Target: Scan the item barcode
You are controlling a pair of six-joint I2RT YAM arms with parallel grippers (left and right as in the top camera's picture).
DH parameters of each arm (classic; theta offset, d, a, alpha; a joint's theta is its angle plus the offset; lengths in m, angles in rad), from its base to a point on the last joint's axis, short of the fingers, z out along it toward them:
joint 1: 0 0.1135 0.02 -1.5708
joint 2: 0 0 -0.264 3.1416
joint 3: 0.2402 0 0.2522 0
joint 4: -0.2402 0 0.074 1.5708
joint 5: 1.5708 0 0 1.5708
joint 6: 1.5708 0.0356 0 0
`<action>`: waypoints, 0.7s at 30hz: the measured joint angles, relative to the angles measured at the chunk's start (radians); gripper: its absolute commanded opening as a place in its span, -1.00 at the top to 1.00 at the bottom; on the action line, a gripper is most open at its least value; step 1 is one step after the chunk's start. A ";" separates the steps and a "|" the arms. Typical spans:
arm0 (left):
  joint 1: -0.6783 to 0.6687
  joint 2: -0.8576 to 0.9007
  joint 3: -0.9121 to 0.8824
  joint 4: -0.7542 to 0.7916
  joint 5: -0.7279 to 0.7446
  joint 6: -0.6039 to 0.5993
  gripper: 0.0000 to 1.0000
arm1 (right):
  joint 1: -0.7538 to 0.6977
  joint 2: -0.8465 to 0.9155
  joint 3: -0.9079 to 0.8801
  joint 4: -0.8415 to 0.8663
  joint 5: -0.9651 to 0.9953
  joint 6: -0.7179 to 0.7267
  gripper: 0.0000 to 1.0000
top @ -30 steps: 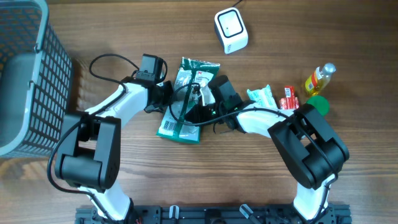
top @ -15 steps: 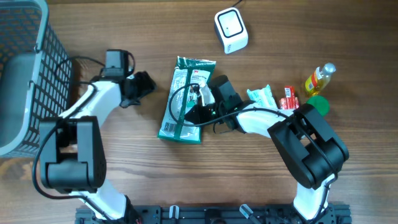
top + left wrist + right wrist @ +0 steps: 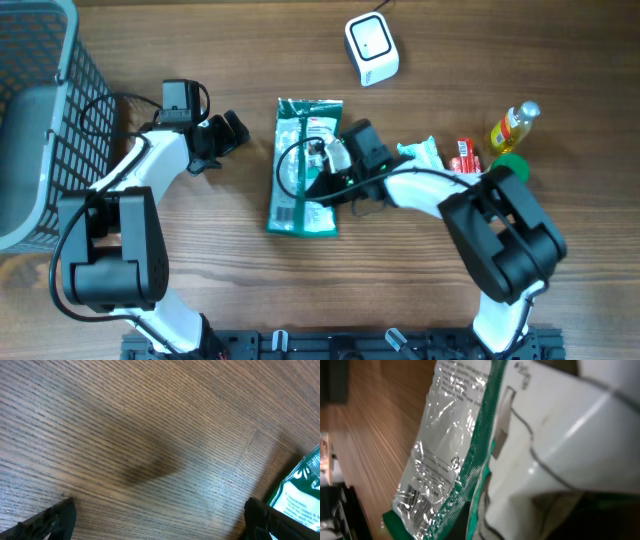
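Our right gripper (image 3: 320, 168) is clamped shut on the green packet (image 3: 298, 208) near its middle. Our left gripper (image 3: 228, 132) hangs wide open over the wooden table (image 3: 450, 290), apart from the packet, holding nothing.

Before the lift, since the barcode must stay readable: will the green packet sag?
Probably floppy: the green packet is thin, crinkled film. Likely light, since it lies flat. Glossy wrinkles may glare over the barcode.

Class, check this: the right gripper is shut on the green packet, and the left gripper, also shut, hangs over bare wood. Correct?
No: the left gripper is open, jaws wide apart in the left wrist view. The right gripper is shut on the green packet, as stated.
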 measured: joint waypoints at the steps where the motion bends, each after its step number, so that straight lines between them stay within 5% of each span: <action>1: 0.000 0.000 0.000 0.001 0.000 0.000 -1.00 | -0.012 -0.016 0.021 -0.076 0.005 -0.043 0.91; 6: 0.000 0.000 0.000 0.000 0.000 0.000 -1.00 | -0.045 -0.114 0.193 -0.449 0.142 -0.278 0.92; 10: 0.000 0.000 0.000 0.000 0.000 0.000 -1.00 | -0.044 -0.190 0.371 -0.585 0.320 -0.473 0.91; 21: 0.000 0.000 0.000 0.000 0.000 0.000 -1.00 | -0.045 -0.260 0.546 -0.509 0.703 -1.083 0.91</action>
